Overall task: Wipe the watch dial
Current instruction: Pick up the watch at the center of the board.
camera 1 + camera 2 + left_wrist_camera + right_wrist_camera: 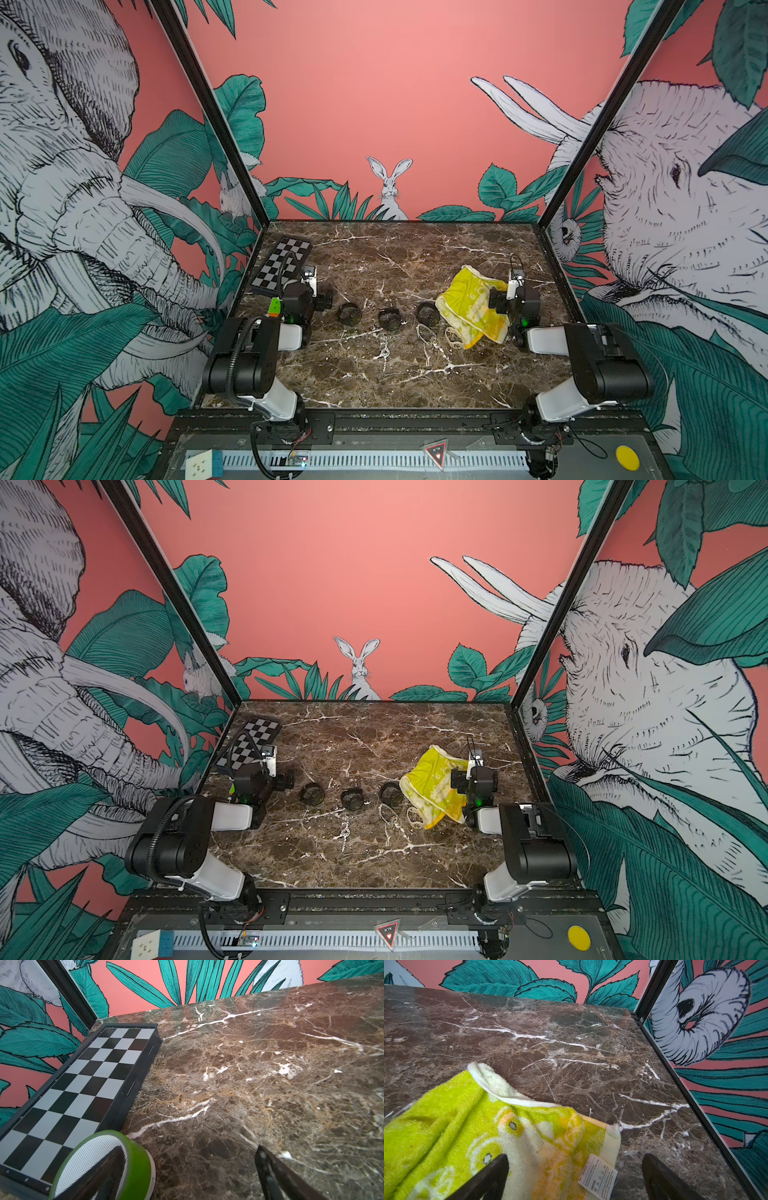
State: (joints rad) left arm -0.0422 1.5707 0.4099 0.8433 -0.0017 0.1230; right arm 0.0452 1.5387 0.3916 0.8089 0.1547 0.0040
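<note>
Three dark watches lie in a row mid-table in both top views: left (348, 312) (311, 792), middle (390, 318) (352, 799), right (427, 313) (390, 793). Their dials are too small to make out. A crumpled yellow towel (473, 307) (436, 787) (467, 1130) lies just right of the right watch. My right gripper (509, 297) (575, 1169) hovers open over the towel's right edge, one finger above the cloth, the other above bare marble. My left gripper (301, 291) (191, 1167) stands open left of the watches, with only marble between its fingers.
A folded chessboard (282, 262) (83, 1088) lies at the back left. A green round speaker (137, 1167) sits by my left gripper's finger. Thin pale loops (424, 332) lie in front of the right watch. Frame posts and side walls enclose the marble table (415, 382).
</note>
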